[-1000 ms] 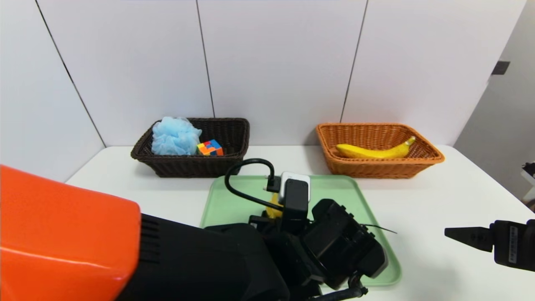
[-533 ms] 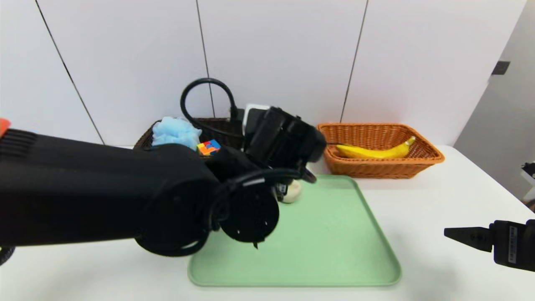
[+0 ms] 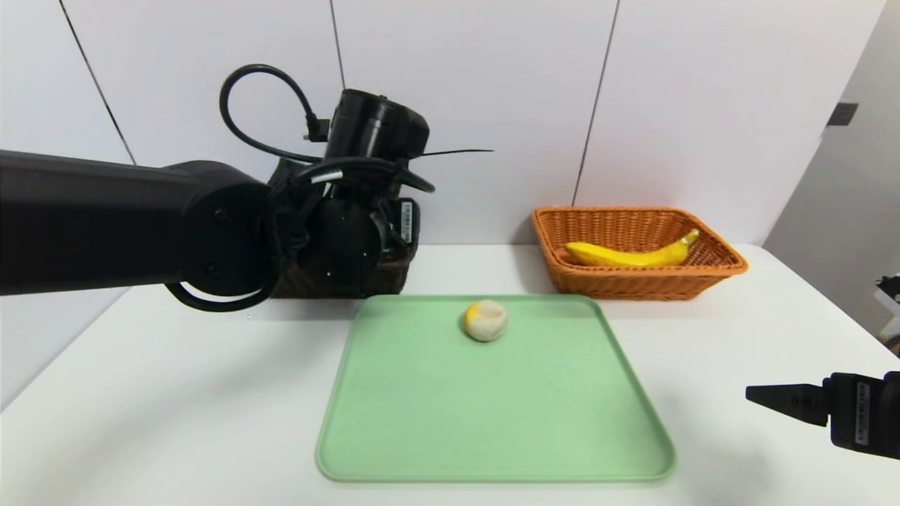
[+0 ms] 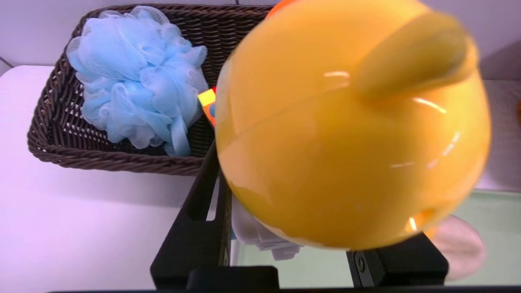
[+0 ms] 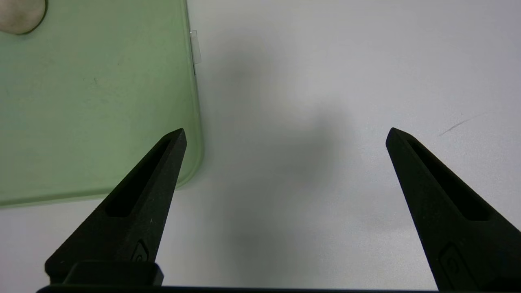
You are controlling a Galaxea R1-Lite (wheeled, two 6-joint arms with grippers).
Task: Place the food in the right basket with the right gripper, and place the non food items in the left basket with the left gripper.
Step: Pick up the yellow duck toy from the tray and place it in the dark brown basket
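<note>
Yellow plastic fills our left wrist view: a smooth, glossy rounded toy [image 4: 350, 134], possibly a rubber duck though we cannot tell for sure, is clamped between the narrowed jaws of our left gripper [image 4: 313, 228], which hangs in front of the dark wicker basket [image 4: 53, 134]. That basket already holds a blue bath pouf [image 4: 134, 77] and a coloured cube [image 4: 207, 103] peeking out beside the toy. In the head view our left arm hides most of the basket, so we should trust the wrist camera for aiming. To do this step well, we judge that we should carry the toy over the near rim and on above the open patch of the floor beside the pouf, keep it high enough that its underside clears the wicker, and only then part the jaws. The shell looks slick and round, so it may roll or bounce on release; letting go low and over the middle would keep it from hopping out. On the green tray [image 3: 422, 436] a pale round food item [image 3: 485, 320] waits for our right gripper [image 5: 285, 134], which sits parked off the tray's right edge with its jaws spread wide and nothing between them. The orange basket [image 3: 724, 270] already holds a banana [image 3: 626, 254].
</note>
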